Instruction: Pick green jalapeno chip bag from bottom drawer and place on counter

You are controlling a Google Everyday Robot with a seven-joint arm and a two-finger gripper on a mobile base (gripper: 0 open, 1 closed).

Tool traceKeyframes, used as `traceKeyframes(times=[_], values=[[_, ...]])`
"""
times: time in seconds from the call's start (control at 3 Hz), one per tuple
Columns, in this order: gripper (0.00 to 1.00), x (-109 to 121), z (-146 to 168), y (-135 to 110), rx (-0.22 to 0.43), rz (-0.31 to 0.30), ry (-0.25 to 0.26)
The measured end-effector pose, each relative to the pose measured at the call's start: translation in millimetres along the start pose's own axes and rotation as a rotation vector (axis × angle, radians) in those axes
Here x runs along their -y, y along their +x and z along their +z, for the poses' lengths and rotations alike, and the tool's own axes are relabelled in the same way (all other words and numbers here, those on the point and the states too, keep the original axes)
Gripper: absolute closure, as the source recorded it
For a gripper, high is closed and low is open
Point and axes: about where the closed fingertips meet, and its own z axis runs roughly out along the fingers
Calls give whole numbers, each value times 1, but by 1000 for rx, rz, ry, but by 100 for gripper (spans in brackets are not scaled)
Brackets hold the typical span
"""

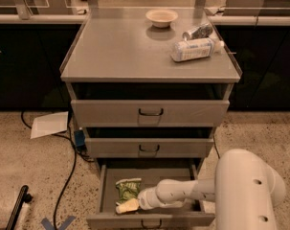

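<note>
At the far left a loose paper sheet lies on the floor, outside the job. Next comes the bottom drawer, the lowest of 3, pulled out with its inside exposed. The green jalapeno chip bag lies crumpled on the drawer floor near the front-left corner, close to the left wall. The end effector sits low inside the drawer at the bag's right side, touching it or nearly so. Whether it is spread or pinching the foil I cannot tell. The white arm reaches to it from the right, along the front edge. The step in hand looks like the grasp itself; the bag is not yet lifted. The next move calls for a firm pinch on the foil, then a lift straight up, clear of the front rim and the 2 drawers above. Up on the counter surface, a small bowl stands by the back edge and a white bottle lies near the right edge. The left half therefore looks the better place for the bag.
</note>
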Motion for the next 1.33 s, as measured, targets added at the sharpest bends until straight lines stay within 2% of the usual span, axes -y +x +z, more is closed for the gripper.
traceKeyframes(times=[0.33,1.0,1.33], values=[[0,22,37,-2,6,35,20],[0,45,95,-14,-3,60,69],[0,54,112,-9,-25,80,139]])
